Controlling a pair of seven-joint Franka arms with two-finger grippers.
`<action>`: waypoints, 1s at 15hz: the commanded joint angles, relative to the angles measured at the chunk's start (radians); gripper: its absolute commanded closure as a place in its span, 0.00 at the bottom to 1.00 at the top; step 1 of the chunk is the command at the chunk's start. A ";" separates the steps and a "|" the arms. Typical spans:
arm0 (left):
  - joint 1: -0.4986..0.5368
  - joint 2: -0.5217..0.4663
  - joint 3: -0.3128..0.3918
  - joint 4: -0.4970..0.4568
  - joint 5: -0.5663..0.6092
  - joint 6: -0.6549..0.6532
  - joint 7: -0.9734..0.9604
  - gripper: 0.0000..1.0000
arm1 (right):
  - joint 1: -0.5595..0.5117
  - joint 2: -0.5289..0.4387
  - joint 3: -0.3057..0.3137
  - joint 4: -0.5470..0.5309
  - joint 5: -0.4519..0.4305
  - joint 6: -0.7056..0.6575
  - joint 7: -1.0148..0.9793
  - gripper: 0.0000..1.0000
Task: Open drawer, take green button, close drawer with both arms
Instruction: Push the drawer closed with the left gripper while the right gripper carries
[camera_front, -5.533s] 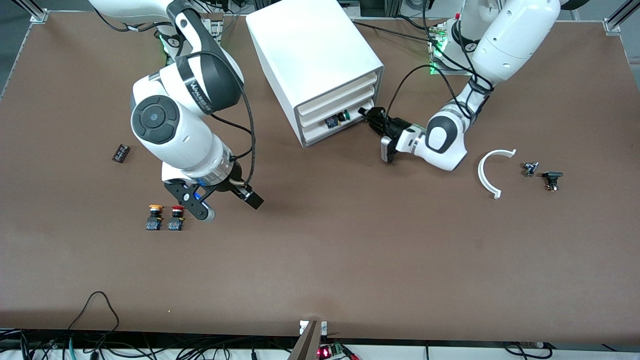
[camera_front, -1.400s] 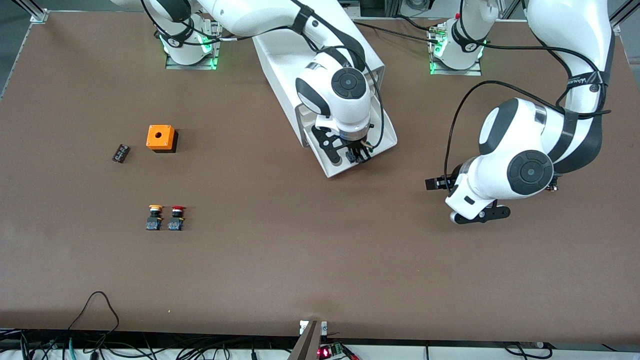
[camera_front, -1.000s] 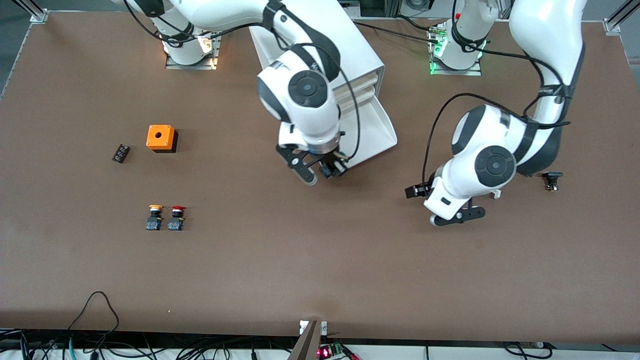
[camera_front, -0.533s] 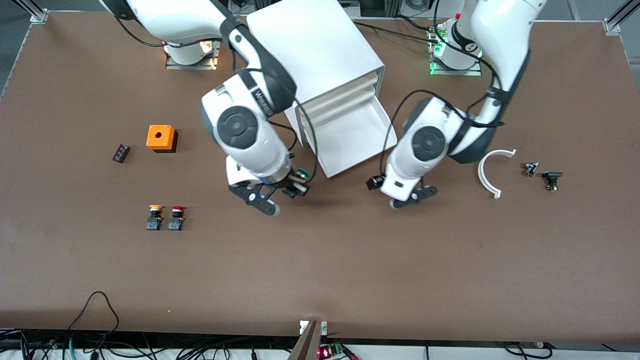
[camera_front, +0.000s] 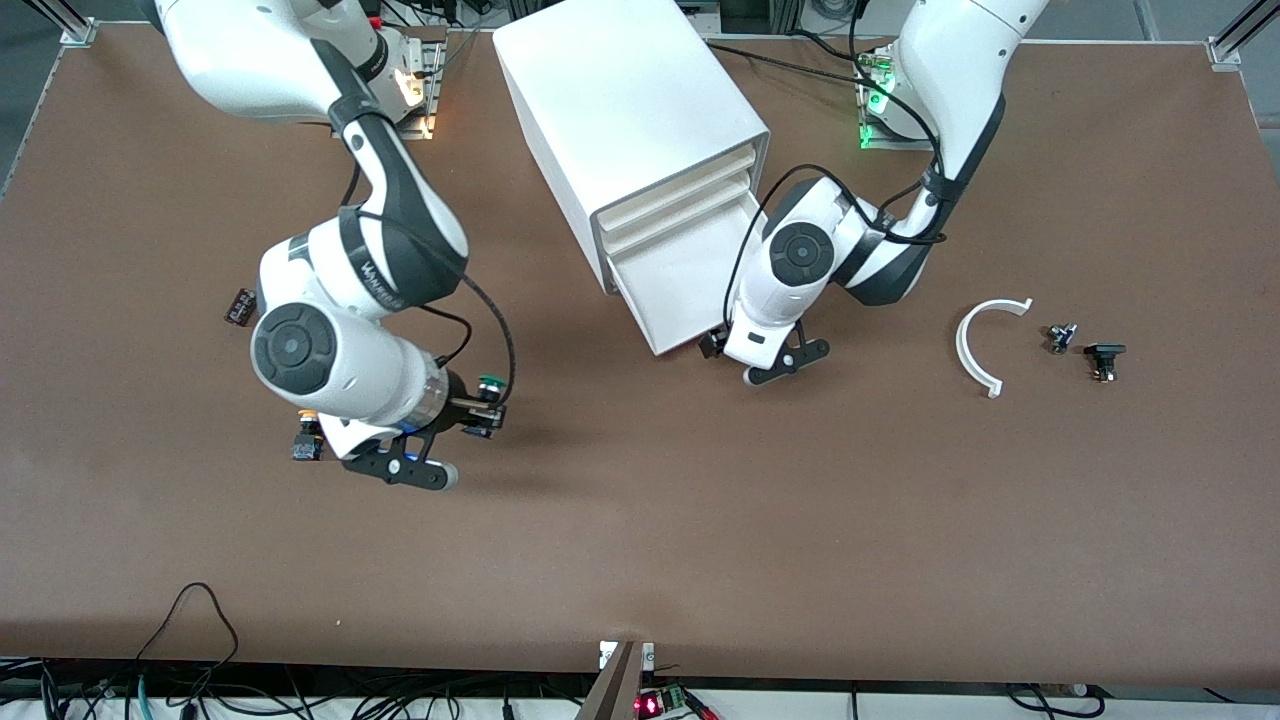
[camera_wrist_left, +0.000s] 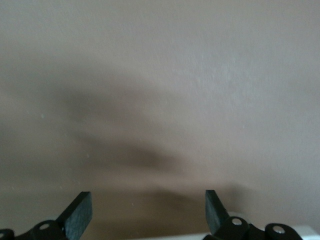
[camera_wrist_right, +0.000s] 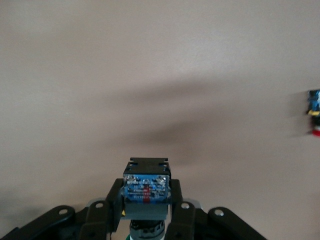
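In right pincer (camera_front: 478, 412): green button (camera_front: 489, 383).

Matt brown table (camera_front: 700, 520), glossy white plastic drawer (camera_front: 680, 290)

Brown table (camera_front: 700, 520), cables (camera_front: 180, 680) along its near edge

Drawer (camera_front: 690, 285): sticking out of the cabinet (camera_front: 632, 120), toward the front camera.
Curved piece (camera_front: 980, 345): lying toward the left arm's end.
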 joint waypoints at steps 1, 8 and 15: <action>-0.040 -0.024 0.004 -0.045 0.007 0.008 -0.058 0.01 | -0.035 -0.004 0.010 -0.034 -0.006 0.019 -0.159 1.00; -0.065 -0.030 -0.070 -0.062 0.001 0.000 -0.126 0.01 | -0.123 0.016 0.006 -0.217 -0.092 0.238 -0.368 1.00; -0.071 -0.029 -0.140 -0.087 -0.008 0.000 -0.172 0.01 | -0.167 0.016 0.006 -0.346 -0.149 0.374 -0.393 1.00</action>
